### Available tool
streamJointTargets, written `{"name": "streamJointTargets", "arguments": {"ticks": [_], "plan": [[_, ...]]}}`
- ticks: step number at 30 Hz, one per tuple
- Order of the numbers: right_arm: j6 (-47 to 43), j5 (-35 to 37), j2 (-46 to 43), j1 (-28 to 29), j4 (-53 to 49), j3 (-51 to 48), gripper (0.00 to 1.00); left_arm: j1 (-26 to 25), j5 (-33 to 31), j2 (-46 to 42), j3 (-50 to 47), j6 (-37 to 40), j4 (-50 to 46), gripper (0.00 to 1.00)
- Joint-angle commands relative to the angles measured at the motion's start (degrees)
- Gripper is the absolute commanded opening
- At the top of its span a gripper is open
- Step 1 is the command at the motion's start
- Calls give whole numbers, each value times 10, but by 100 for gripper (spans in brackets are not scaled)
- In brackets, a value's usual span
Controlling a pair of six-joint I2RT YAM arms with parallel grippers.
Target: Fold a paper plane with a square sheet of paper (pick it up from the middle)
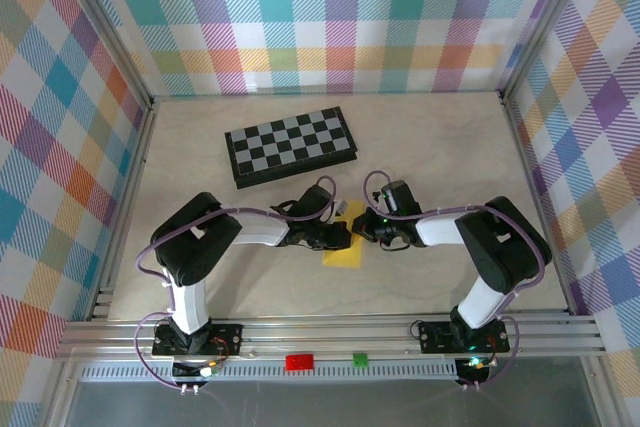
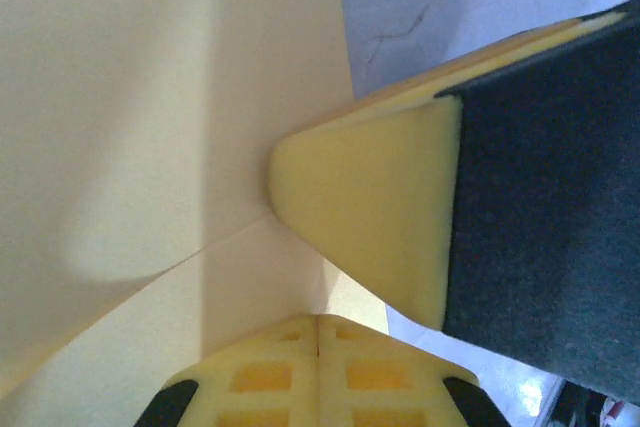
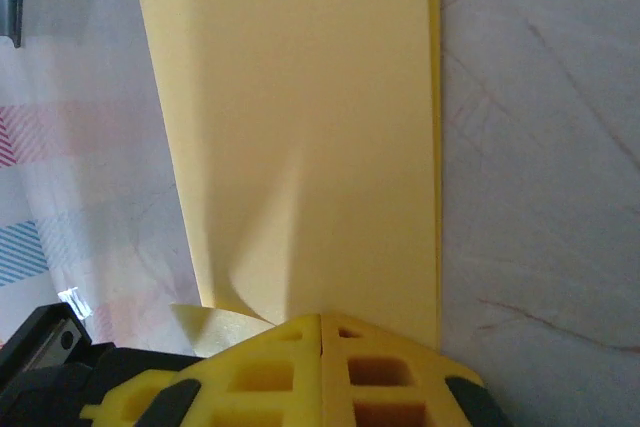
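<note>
The yellow sheet of paper [image 1: 345,251] lies on the table between the two arms, folded over on itself with a doubled edge on one side [image 3: 300,127]. My left gripper [image 1: 342,235] comes in from the left, and its jaws [image 2: 320,319] are shut on the paper [image 2: 150,97] at a crease. My right gripper [image 1: 363,232] comes in from the right and is shut [image 3: 322,317] on the paper's near edge, beside a small curled flap [image 3: 215,322]. One right fingertip [image 2: 370,217] presses against the paper just ahead of the left jaws.
A black-and-grey chessboard [image 1: 290,145] lies behind the grippers, towards the back. Checked walls close in the table on three sides. A red block [image 1: 298,361] and a green block [image 1: 360,358] sit on the front rail between the arm bases.
</note>
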Motion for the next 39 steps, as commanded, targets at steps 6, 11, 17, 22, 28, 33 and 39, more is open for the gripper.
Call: {"name": "streamJointTargets", "arguments": {"ticks": [6, 11, 17, 22, 28, 33, 39], "plan": [[-21, 26, 21, -1, -62, 3, 0, 0, -18, -63, -88, 20, -50, 0], [-24, 26, 18, -1, -69, 12, 0, 0, -31, -97, -119, 23, -55, 2], [-26, 27, 14, -1, -75, 14, 0, 1, -28, -122, -122, 22, -46, 5], [-23, 26, 6, -1, -75, 13, 0, 1, -25, -134, -111, 18, -30, 8], [-28, 28, -4, -1, -89, 23, 0, 1, -16, -160, -111, 8, -11, 9], [-26, 26, 4, -1, -86, 20, 0, 2, -27, -200, -120, 18, -27, 9], [-24, 26, 8, -1, -81, 20, 0, 3, 1, -182, -112, 45, -47, 5]]}}
